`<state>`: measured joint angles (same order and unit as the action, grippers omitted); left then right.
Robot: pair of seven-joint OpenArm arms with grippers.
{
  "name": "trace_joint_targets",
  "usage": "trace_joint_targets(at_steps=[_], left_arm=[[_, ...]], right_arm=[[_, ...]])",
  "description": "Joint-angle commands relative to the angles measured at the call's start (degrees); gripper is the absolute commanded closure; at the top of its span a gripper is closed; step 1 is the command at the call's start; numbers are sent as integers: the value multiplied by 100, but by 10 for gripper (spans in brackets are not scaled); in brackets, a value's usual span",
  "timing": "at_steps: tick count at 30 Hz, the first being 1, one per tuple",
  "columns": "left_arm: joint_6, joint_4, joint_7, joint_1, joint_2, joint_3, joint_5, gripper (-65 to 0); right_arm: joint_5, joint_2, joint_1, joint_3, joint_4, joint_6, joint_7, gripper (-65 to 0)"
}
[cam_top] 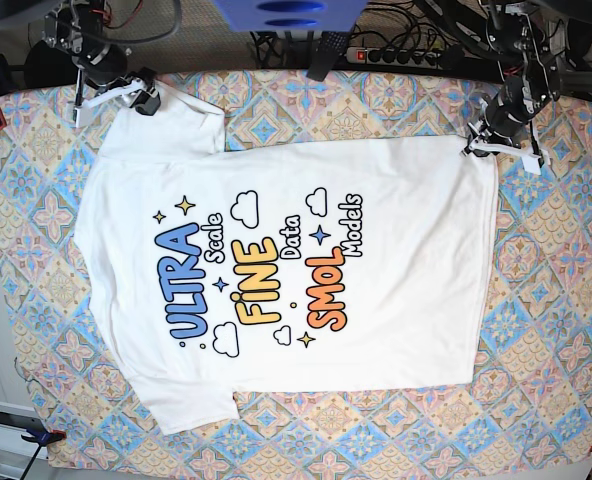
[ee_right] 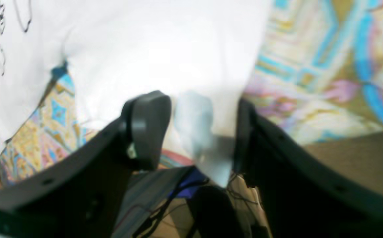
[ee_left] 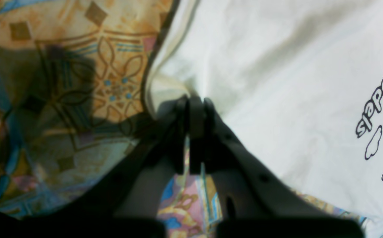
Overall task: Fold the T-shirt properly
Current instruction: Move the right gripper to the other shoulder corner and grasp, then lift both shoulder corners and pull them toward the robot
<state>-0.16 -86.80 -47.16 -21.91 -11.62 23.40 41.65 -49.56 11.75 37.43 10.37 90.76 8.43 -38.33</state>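
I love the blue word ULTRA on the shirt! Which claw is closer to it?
The right claw. It sits open at the sleeve up past ULTRA. The left claw is shut on the T-shirt at its far bottom corner, beyond the whole print.

T-shirt (cam_top: pixel 376 250) print: "ULTRA Scale FINE Data SMOL Models" (blue, yellow, orange)

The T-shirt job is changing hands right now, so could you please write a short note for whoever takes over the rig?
Left hand: shut on the T-shirt, pinching its edge at a far corner.
Right hand: open, at the other far corner, white cloth between its fingers, not gripped.
T-shirt: lying flat, print side up, on the patterned tablecloth.
Done: shirt spread out; one corner grasped.
Left: close the right hand, then make every fold.
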Motion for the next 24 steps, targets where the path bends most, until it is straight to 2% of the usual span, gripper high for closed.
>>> trace_joint_targets(at_steps=[1,3,7,8,13,15,19,24], left_arm=[[21,-62,8,-11,-65,21,-2,0],[21,-62,8,-11,-65,21,-11,0],[21,-71,8,-20,-65,21,-20,0],[21,-71,8,-29,-73,21,-20,0],[21,-89,-1,-143,-91,21,-37,0],[21,-106,-18,-248,-241,-32,-29,0],[21,-106,-10,-477,-495,-305,-2,0],[21,-106,-1,-767,-575,-322,-11,0]], right_arm=[[-15,-10,68,-66,-8,32,-312,-276],[-15,-10,68,-57,-8,32,-295,-212],[-15,-10,68,-48,-8,32,-277,-25],[-15,-10,68,-48,-8,32,-277,0],[-15,-10,103,321,45,32,-321,-1],[-15,-10,217,497,177,32,-321,-1],[-15,-10,560,567,643,32,-321,-1],[-15,-10,956,567,1038,32,-321,-1]])
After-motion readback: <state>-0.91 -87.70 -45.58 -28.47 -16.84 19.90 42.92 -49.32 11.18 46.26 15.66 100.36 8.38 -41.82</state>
